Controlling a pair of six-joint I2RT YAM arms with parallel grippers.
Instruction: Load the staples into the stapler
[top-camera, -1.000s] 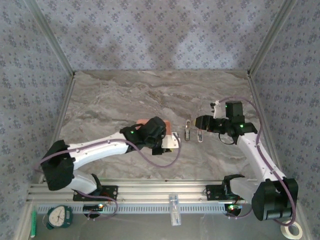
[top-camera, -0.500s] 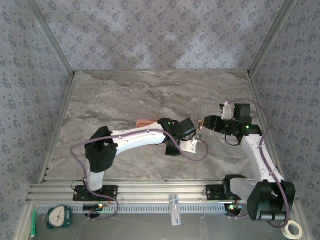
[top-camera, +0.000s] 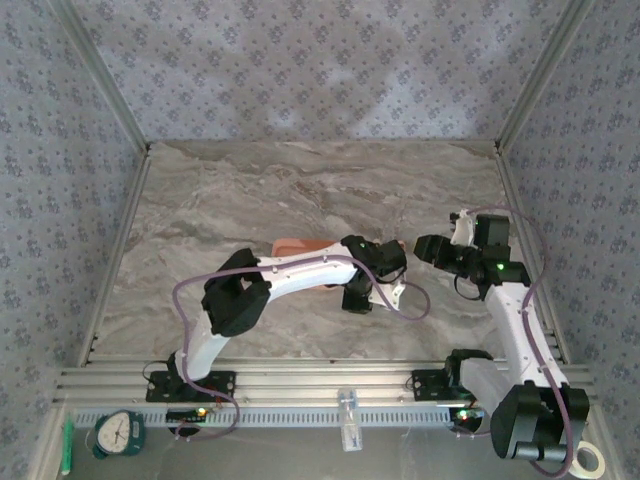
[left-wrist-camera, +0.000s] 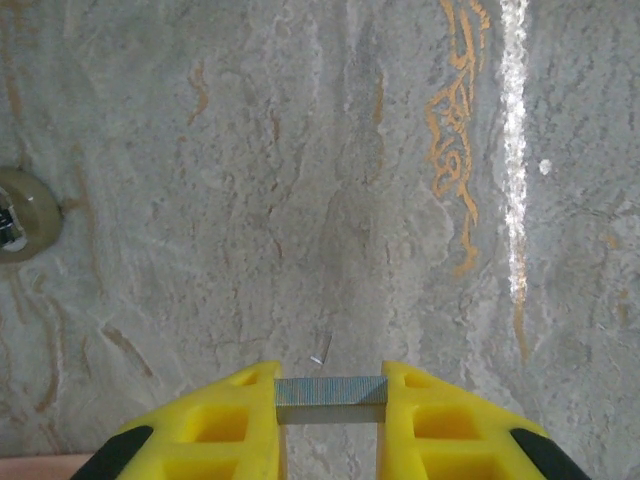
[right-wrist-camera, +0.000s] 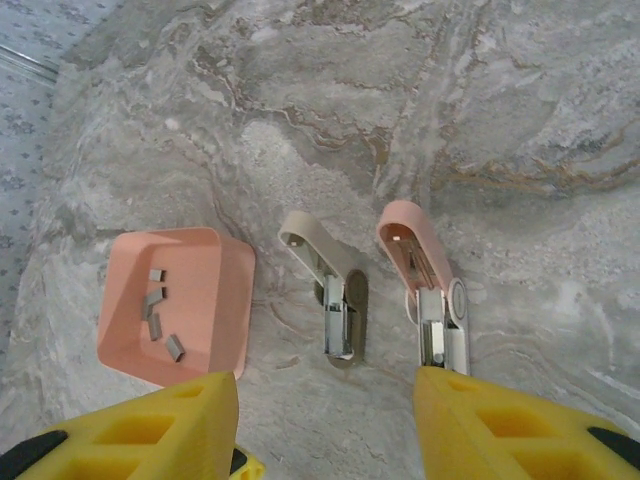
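My left gripper (left-wrist-camera: 330, 388) is shut on a short grey strip of staples (left-wrist-camera: 330, 391), held crosswise between the yellow fingertips just above the marble table. In the top view the left gripper (top-camera: 374, 262) hangs over the spot right of the pink tray (top-camera: 292, 245). The pink-and-white stapler (right-wrist-camera: 425, 290) lies flipped open, its metal channel facing up. My right gripper (right-wrist-camera: 325, 385) is open above the table, its right finger near that stapler's near end. In the top view the right gripper (top-camera: 426, 247) is just right of the left one.
A beige stapler (right-wrist-camera: 330, 298) lies open beside the pink one. The salmon-pink tray (right-wrist-camera: 215, 290) to their left holds several loose staple strips (right-wrist-camera: 160, 310). A single loose staple (left-wrist-camera: 321, 354) lies on the marble table (top-camera: 250, 190) ahead of the left fingers.
The left arm moved down and a little to the right, carrying the staple strip. The right gripper drew back a little to the right.
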